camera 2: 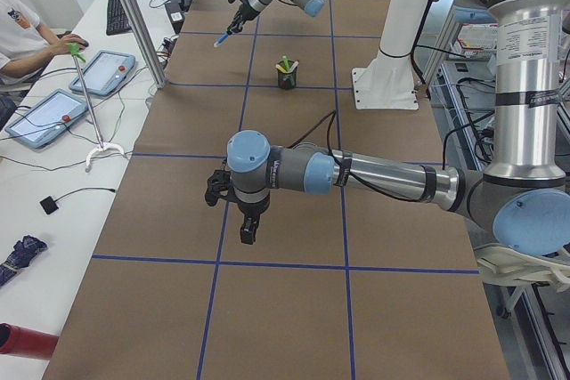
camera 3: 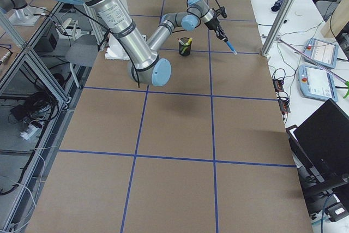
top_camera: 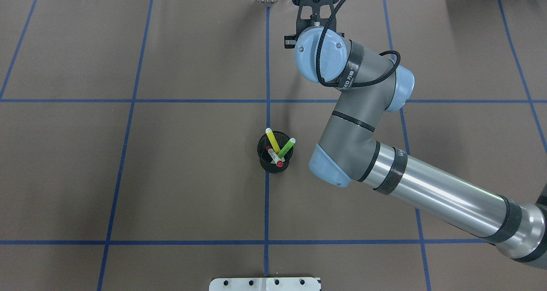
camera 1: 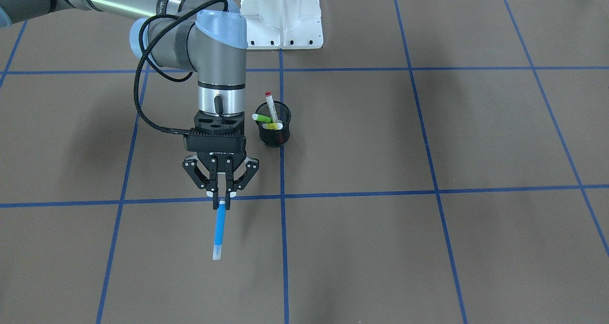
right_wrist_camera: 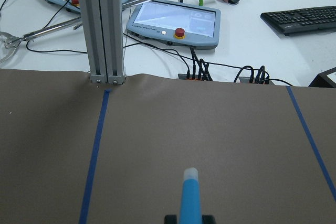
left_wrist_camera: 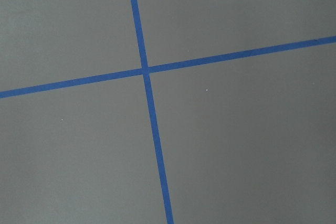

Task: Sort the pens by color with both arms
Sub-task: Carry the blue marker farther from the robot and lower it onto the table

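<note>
My right gripper points down over the table, shut on the top end of a blue pen. The pen hangs pale tip down, and the right wrist view shows that blue pen between the fingers. Just beside the gripper stands a black mesh cup holding a lime-green pen, a yellow pen and a white pen with a red cap. From overhead the cup lies left of the right arm's elbow. My left gripper hovers high over bare table far from the cup. I cannot tell whether it is open or shut.
Blue tape lines divide the brown table into squares. The white pedestal base stands behind the cup. Past the table's far edge are an aluminium post, touch panels and a seated person.
</note>
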Available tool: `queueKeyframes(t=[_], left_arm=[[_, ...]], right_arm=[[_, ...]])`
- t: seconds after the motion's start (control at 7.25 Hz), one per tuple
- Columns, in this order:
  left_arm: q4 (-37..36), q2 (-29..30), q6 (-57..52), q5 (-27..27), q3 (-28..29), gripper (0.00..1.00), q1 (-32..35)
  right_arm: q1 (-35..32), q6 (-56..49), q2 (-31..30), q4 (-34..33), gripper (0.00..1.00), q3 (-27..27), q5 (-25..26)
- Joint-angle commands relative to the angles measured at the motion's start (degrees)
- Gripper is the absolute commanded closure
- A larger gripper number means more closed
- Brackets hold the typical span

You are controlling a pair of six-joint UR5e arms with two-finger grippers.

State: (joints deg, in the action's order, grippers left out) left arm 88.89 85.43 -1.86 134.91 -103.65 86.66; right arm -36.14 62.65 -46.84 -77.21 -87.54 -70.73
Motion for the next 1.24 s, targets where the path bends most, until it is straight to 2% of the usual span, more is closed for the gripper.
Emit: queueKeyframes(t=[0.0, 0.14, 0.41, 1.1], left_arm=[[2.9, -0.1, 0.1, -0.3, 0.1, 0.0, 0.0], [3.4, -0.1, 0.2, -0.4, 0.1, 0.0, 0.0], [3.5, -0.1, 0.1, -0.4, 0.2, 0.0, 0.0], [3.6, 0.0, -0.1, -0.4, 0.1, 0.0, 0.0]], right_arm=[[2.4, 0.0, -6.5, 12.9, 1.0, 1.7, 4.4], [3.3, 0.0, -7.6, 16.2, 1.0, 1.7, 5.6], [5.7, -0.1, -8.7, 16.6, 1.0, 1.8, 10.0], [7.7, -0.1, -12.0, 22.4, 1.0, 1.6, 10.1]])
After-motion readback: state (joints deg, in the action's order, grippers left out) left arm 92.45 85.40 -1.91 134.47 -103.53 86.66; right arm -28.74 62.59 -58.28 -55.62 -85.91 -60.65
